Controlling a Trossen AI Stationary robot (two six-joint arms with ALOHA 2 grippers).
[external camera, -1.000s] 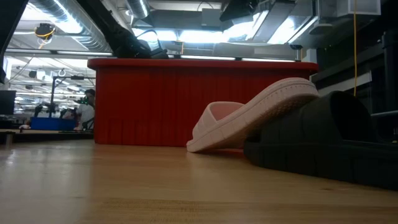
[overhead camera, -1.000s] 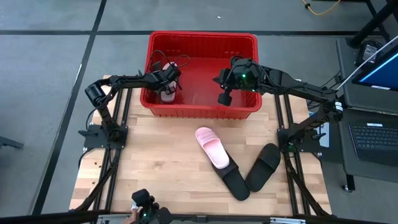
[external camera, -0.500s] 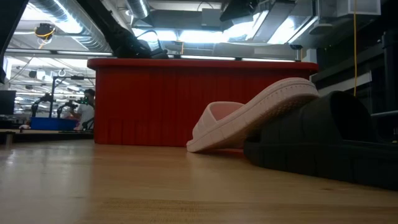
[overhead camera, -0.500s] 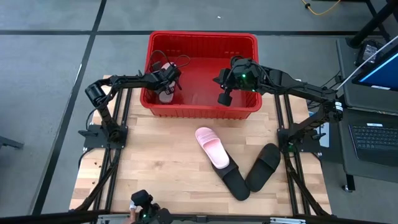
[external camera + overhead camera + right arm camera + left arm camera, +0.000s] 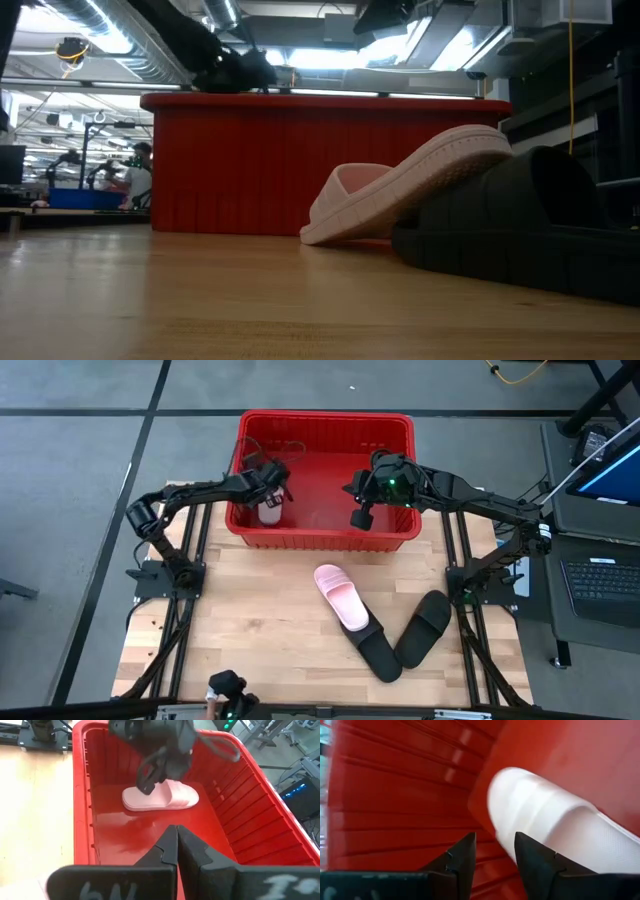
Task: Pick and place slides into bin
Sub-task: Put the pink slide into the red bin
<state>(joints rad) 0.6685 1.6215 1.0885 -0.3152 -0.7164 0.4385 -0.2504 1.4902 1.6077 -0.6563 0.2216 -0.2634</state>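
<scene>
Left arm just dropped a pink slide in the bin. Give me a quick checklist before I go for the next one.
1. Pink slide in bin lies flat on the floor of the red bin: ok.
2. Left gripper open and empty above it: ok.
3. Right gripper shut, empty, over the bin: ok.
4. Second pink slide on the table, its heel propped on a black slide: not ok for a flat grasp.
5. Other black slide unobstructed: ok.
6. Person far behind the table: ok.

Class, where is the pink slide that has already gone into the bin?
In the high view, the pink slide lies on the floor of the red bin, near its left wall, directly under the left gripper.
</scene>
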